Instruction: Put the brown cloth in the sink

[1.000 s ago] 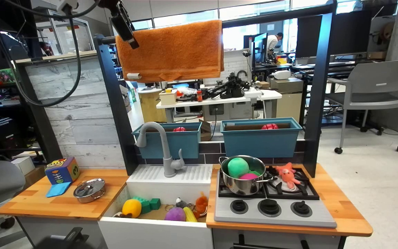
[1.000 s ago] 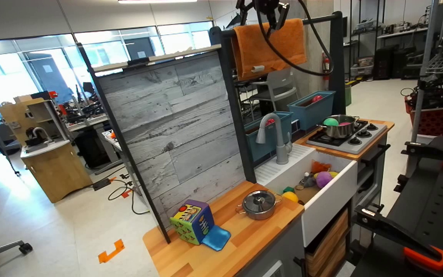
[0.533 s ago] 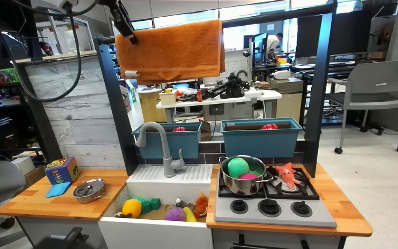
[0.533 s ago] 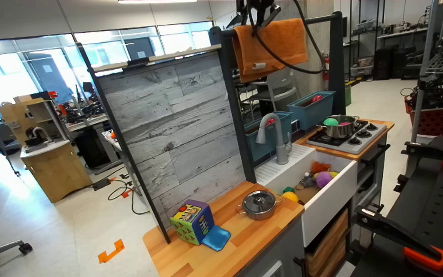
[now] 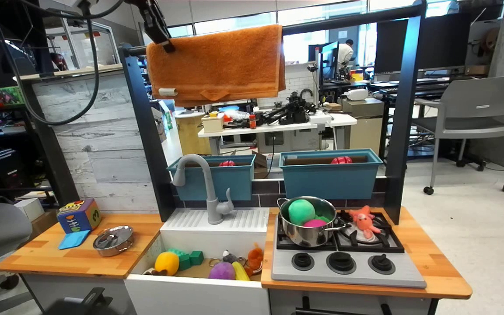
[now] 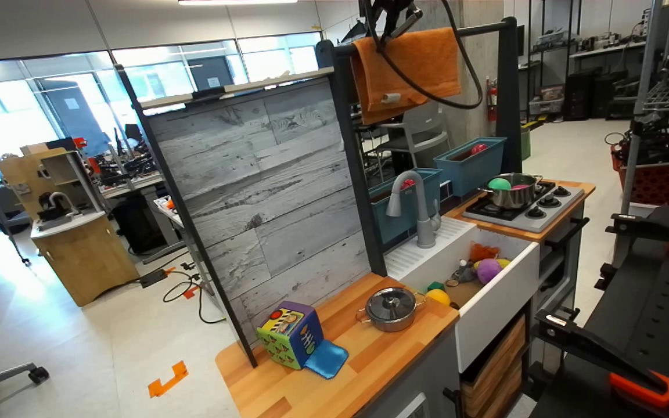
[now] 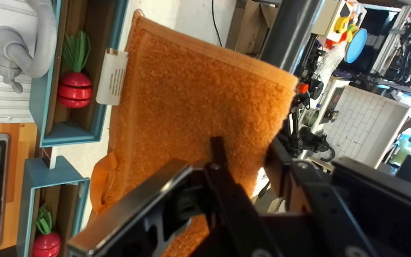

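Observation:
The brown cloth (image 5: 221, 63), orange-brown, hangs folded over the dark rail in both exterior views and fills the middle of the wrist view (image 7: 191, 92). My gripper (image 7: 246, 143) is at the cloth's top edge, near the rail's post end. One finger (image 7: 219, 151) lies over the cloth's near face; the opposite finger (image 7: 278, 160) stands just past its folded edge. The jaws are partly narrowed, with a gap still between them; firm contact cannot be made out. Well below, the white sink (image 5: 197, 297) holds several toys.
A grey faucet (image 5: 208, 188) rises behind the sink. Teal bins (image 5: 212, 181) hang below the rail (image 5: 348, 21), beside a dark post (image 5: 147, 131). A pot with balls (image 5: 306, 236) stands on the stove; a lidded pan (image 6: 391, 307) and toy cube (image 6: 292, 334) sit on the counter.
The jaws have drawn closer together around the cloth's top edge. My gripper has shifted slightly upward, and the cloth's hanging lower edge has shifted a little.

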### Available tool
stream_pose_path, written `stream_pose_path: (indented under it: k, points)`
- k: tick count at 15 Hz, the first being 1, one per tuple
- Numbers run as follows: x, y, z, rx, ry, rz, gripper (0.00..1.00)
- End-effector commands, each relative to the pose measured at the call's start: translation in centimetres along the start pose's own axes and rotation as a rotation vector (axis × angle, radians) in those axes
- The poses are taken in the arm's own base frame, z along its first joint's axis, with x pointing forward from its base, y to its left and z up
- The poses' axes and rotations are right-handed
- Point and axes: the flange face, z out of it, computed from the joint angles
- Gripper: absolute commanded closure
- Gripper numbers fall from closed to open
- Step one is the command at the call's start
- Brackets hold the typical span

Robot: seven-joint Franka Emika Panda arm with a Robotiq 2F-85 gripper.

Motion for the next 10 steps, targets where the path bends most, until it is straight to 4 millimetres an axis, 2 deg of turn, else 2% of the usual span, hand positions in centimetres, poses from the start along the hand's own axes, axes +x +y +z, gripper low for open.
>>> stream_pose_path:
  k: [1,3,7,10]
  points:
    - [-1.6,1.0,-1.0,-0.003,-0.077,-0.068,0.92]
    - [-2.5,1.5,-1.9,-0.010,-0.124,-0.137,1.00]
    - [-4.9,4.3,-2.8,-0.075,-0.305,-0.278,0.99]
    - [-5.1,6.2,-3.2,-0.121,-0.371,-0.338,0.99]
